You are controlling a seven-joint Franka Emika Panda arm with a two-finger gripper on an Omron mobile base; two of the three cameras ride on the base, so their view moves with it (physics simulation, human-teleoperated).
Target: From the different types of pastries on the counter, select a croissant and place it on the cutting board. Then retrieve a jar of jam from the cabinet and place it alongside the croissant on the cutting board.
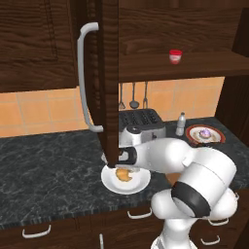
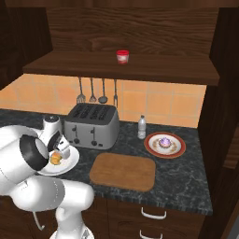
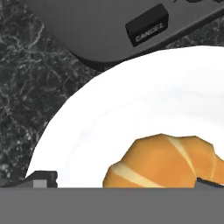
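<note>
Croissant point(image 3: 164, 162) lies on a round white plate point(image 3: 131, 96), golden-brown, crescent, toward the plate's near side in the hand view; in the left base view the croissant point(image 1: 123, 174) sits at the middle of the white plate point(image 1: 138, 184), on the black marbled counter point(image 1: 48, 165) in front of the toaster point(image 1: 142, 124); in the right base view the croissant point(image 2: 56, 159) shows just past the arm's dark joint, on the plate point(image 2: 70, 164).

Gripper point(image 3: 127, 181) hovers low over the plate, close to the croissant; one dark tip rises at the lower left of the hand view, clear of the pastry, the other at the lower right, at the croissant's edge; fingers spread open and holding nothing; whether the right tip touches the pastry I cannot tell. In the left base view the gripper point(image 1: 116, 166) is partly behind the edge of the open cabinet door point(image 1: 108, 73).

Cutting board point(image 2: 123, 172) lies bare on the counter to the right of the white plate, in front of the toaster point(image 2: 91, 125); beyond it a red-rimmed plate point(image 2: 175, 150) carries the purple-topped pastry point(image 2: 164, 141); a slim clear bottle point(image 2: 142, 127) stands just beside that plate.

Jar of jam point(image 2: 123, 57), red lid, stands upright on the open cabinet's shelf point(image 2: 140, 70); the same jar point(image 1: 175, 56) shows in the left base view. Utensils point(image 2: 96, 91) hang on the tiled wall below the shelf. A CANCEL button point(image 3: 146, 25) on the toaster's face shows at the top of the hand view.
</note>
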